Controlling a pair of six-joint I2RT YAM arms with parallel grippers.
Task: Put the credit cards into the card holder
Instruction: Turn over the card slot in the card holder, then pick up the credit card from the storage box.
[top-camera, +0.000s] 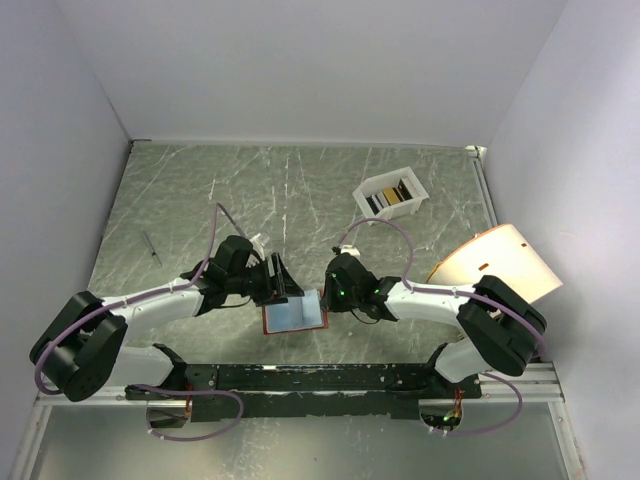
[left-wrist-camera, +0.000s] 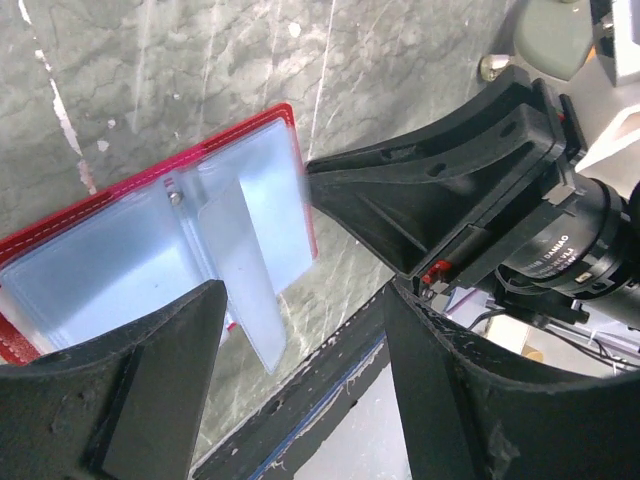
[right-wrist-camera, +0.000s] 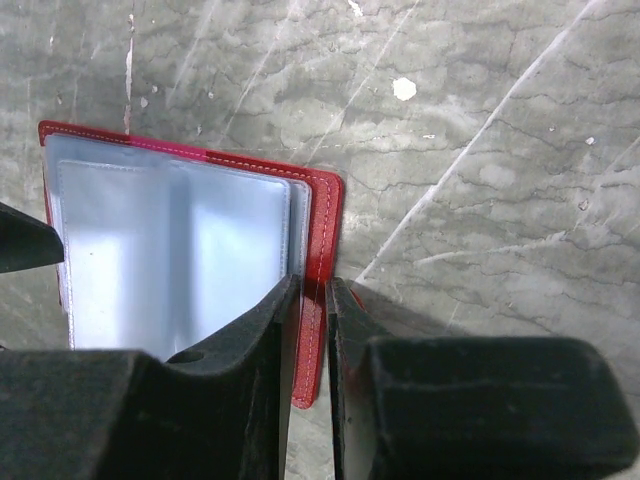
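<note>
Right tool (right-wrist-camera: 313, 290) clamps 3 o'clock edge of opened card holder (right-wrist-camera: 180, 240); left tool (left-wrist-camera: 305, 290) gapes at its 10 o'clock corner.

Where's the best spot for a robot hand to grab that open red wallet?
A thin edge of the red folding wallet with pale blue pockets, approached low from the side: it lies spread open, so only its rim can be pinched. The right hand grips its edge that way.

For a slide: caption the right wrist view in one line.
Right hand pinching the red edge of the open card holder, marbled table behind.
</note>
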